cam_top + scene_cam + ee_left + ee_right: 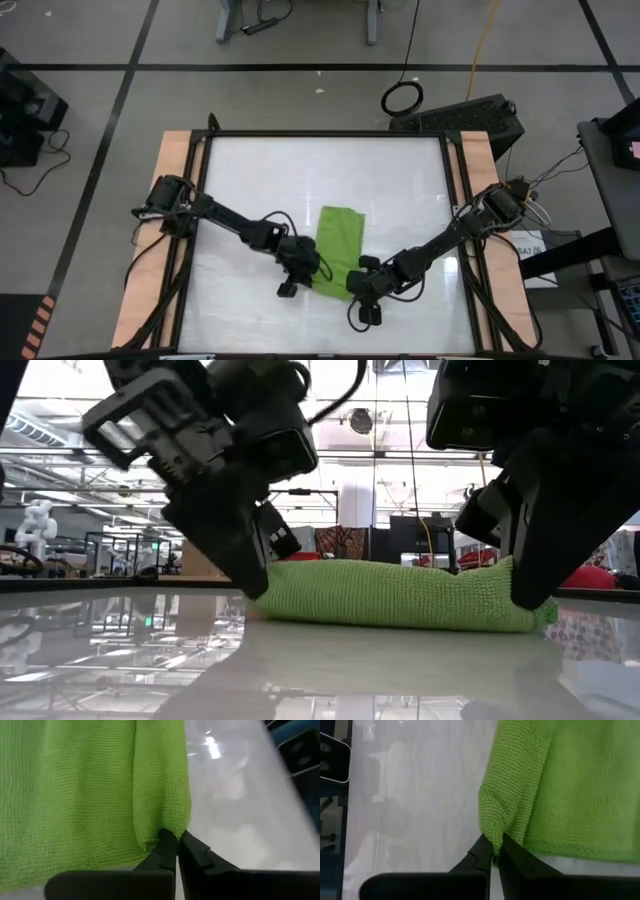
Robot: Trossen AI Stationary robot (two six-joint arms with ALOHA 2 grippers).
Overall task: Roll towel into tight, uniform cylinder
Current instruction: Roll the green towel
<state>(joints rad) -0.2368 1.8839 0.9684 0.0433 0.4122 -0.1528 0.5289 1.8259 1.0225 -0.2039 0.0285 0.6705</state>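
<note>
The lime-green towel [338, 232] lies flat on the white table, its near edge turned over into a low roll [400, 595]. The roll runs across the table between my two grippers. My left gripper [306, 270] is shut at the roll's left end [162, 785]. My right gripper [360, 284] is shut at its right end [512, 780]. Both arms slant down toward the table from the sides. The flat part of the towel reaches toward the far edge. My left gripper pinches the left end of the roll [168, 826] between its two fingertips. It slants down from the table's left. The roll rests on the table. How many layers are held I cannot tell. My right gripper pinches the corner at the roll's right end [492, 839] between its two fingertips. It slants down from the table's right. That end is bunched at the fingers and lies on the table.
The glossy white tabletop [260, 180] has a black frame [325, 135] and wooden side strips [165, 220]. Bare surface lies beyond the towel toward the far edge and on both sides of it.
</note>
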